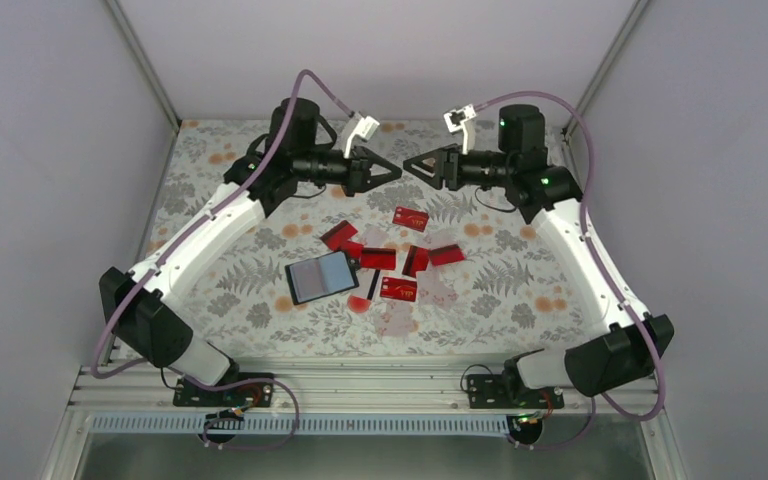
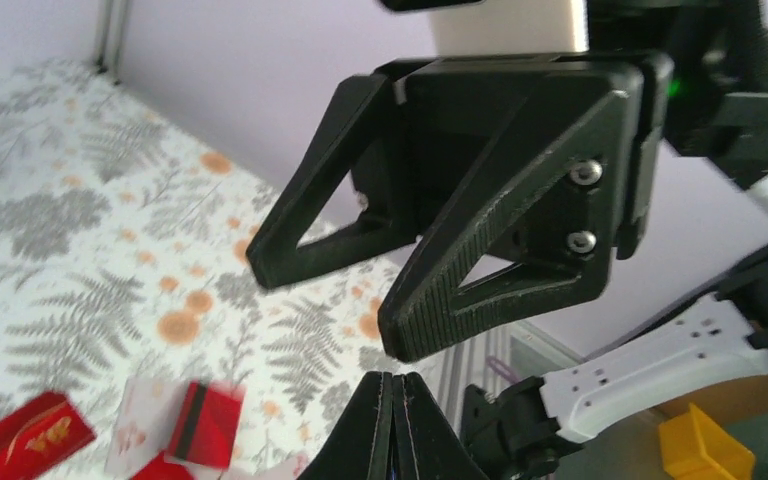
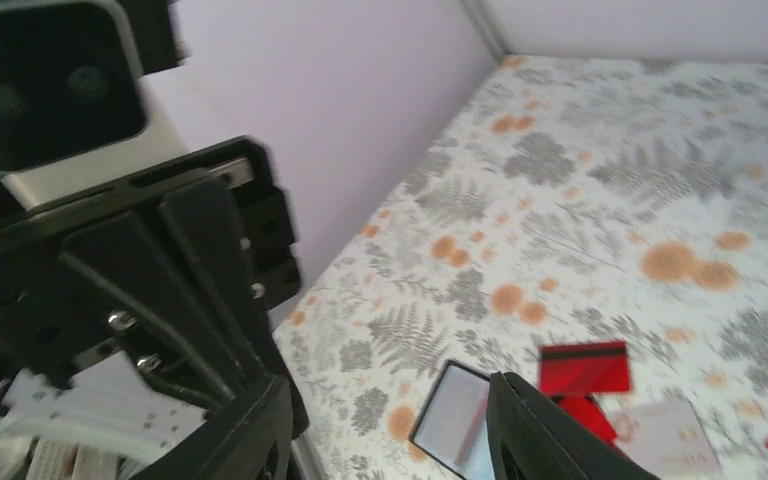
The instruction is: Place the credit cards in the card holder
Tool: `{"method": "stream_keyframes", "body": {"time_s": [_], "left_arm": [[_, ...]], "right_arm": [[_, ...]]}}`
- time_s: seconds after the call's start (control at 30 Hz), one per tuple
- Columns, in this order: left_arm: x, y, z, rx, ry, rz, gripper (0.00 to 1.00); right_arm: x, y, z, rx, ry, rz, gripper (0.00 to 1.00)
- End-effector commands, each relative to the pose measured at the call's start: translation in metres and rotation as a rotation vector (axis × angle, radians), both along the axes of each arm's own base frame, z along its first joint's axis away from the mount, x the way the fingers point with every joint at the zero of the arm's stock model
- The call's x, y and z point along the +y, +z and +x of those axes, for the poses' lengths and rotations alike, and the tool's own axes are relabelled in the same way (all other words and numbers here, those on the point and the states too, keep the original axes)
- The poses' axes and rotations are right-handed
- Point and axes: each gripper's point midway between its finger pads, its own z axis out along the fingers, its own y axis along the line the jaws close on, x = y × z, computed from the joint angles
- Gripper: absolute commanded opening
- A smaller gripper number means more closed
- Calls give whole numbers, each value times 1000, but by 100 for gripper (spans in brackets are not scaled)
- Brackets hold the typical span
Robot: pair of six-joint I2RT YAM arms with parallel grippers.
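Observation:
Several red credit cards point(image 1: 378, 259) lie scattered on the floral cloth at mid-table, one with gold lettering point(image 1: 411, 217). The black card holder point(image 1: 322, 277) lies flat just left of them, shiny face up. Both arms are raised at the back, tips almost meeting well above the cards. My left gripper point(image 1: 396, 172) is shut with nothing in it; its fingers point(image 2: 412, 430) press together. My right gripper point(image 1: 408, 166) is open and empty. The right wrist view looks between its jaws point(image 3: 388, 405) at the card holder point(image 3: 450, 415) and a black-striped card point(image 3: 584, 367).
Pale, whitish cards point(image 1: 438, 290) lie among the red ones. Lilac walls enclose the table on the left, back and right. In the left wrist view the right gripper's open fingers point(image 2: 460, 300) fill the frame close ahead, with a striped card point(image 2: 205, 425) below.

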Motion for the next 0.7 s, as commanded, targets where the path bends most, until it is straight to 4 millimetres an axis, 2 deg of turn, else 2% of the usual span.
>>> {"method": "stream_keyframes", "body": {"time_s": [0.0,0.07,0.1,0.2,0.23,0.33,0.37,0.4,0.53,0.67], "left_arm": [[14,-39,12,2,152,162,2],[26,-59,19,17,238,243,3],[31,-66,20,19,260,266,4],[44,-78,20,19,332,295,17],[49,-83,20,20,359,307,28],[60,-91,18,6,410,323,69],[61,-94,17,3,411,326,92],[63,-99,16,0,413,337,99],[76,-133,20,79,494,422,100],[88,-149,23,122,569,482,100]], "right_arm": [[-21,-51,11,105,-191,-153,52],[-32,-94,13,189,-263,-262,61],[-39,-118,13,230,-310,-327,70],[-62,-179,7,361,-432,-504,85],[-70,-194,5,399,-473,-553,89],[-93,-233,-2,532,-611,-660,95],[-99,-244,-6,585,-657,-686,96],[-101,-255,-12,642,-679,-701,96],[-86,-292,-37,727,-619,-807,99],[-71,-314,-56,731,-539,-898,99]]}}
